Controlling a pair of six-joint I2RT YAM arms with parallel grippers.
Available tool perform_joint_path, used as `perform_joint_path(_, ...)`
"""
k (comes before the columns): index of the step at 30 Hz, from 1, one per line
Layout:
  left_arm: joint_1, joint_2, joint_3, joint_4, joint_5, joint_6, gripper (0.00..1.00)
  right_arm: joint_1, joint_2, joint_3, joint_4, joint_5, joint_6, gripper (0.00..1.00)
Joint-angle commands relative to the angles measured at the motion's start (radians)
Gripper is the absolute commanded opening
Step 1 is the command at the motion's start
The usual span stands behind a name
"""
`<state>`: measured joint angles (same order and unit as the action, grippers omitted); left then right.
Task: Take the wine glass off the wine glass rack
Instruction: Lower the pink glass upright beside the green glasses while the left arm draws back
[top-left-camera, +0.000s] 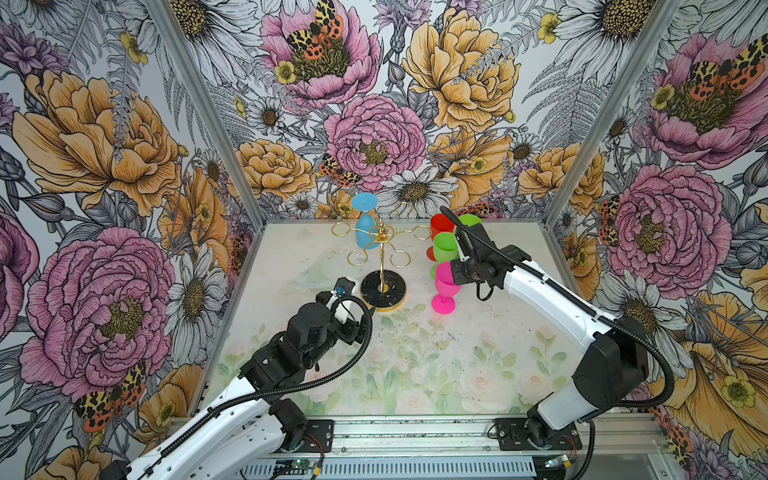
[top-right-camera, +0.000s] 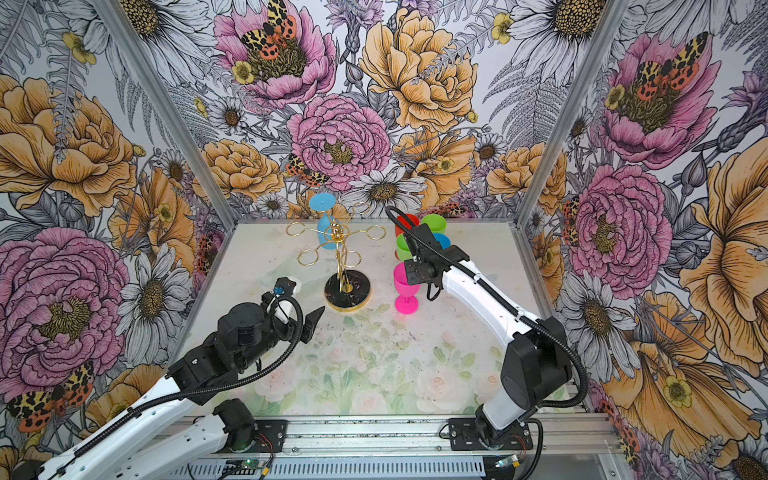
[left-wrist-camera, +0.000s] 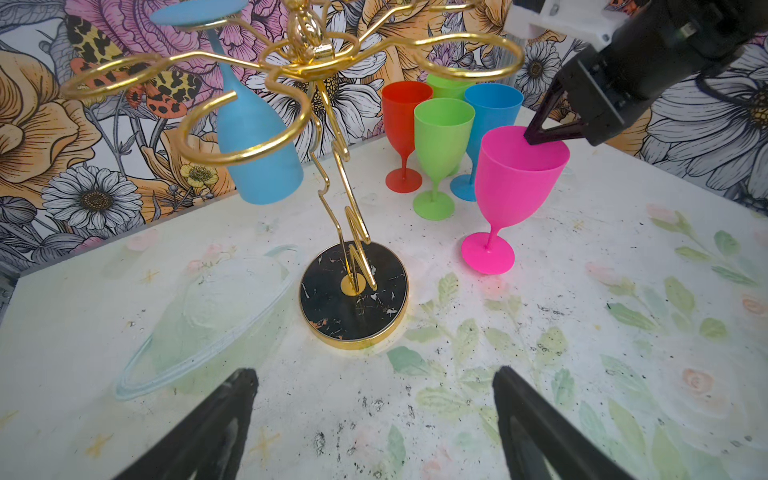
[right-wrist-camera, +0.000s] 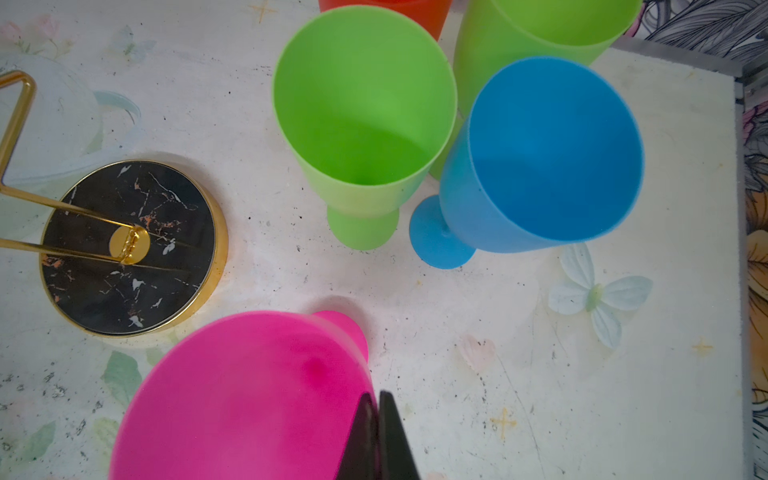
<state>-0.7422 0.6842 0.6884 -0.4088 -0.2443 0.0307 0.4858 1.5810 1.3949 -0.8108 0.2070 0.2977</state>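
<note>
I had the right gripper (left-wrist-camera: 536, 137) pinched together on the rim of the pink wine glass (left-wrist-camera: 515, 183). In the right wrist view its black fingers (right-wrist-camera: 395, 440) sat almost touching, with the thin pink wall (right-wrist-camera: 249, 395) caught between them. That glass was off the wine glass rack (top-left-camera: 382, 289), just to the right of the rack's black marbled base in both top views (top-right-camera: 348, 291). It leaned a little, bowl up and foot down at the table (top-left-camera: 415, 353); I could not tell whether the foot lay flat.

The rack stood upright toward the back of the table, near the middle. A light-blue wine glass (top-left-camera: 366, 230) hung upside down from one of its rear loops on the left, its foot above the wire and its bowl below, clear of the table (left-wrist-camera: 257, 153).

My left gripper (left-wrist-camera: 374, 374) was raised, in front and to the left of the rack's base, and pointed at it. Its jaws were wide apart, with only bare table between them.

Behind the pink glass, near the back right corner, four glasses stood upright close together: a red glass (left-wrist-camera: 405, 120), a green glass (left-wrist-camera: 442, 137), a blue glass (left-wrist-camera: 492, 108) and a second green glass (right-wrist-camera: 540, 29) behind those
</note>
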Motion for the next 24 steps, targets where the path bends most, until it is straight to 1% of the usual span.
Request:
perform_joint_path(1,0.015,-0.014,0.028,-0.005,0.015,-0.023,0.91,0.007,0.008,-0.004,0.046,0.025,0.013,0.00)
perform_joint_path(24,0.030,-0.049,0.019,-0.005,-0.018,-0.020,0.92,-0.004,0.068,-0.017,0.132,0.047,0.006,0.00)
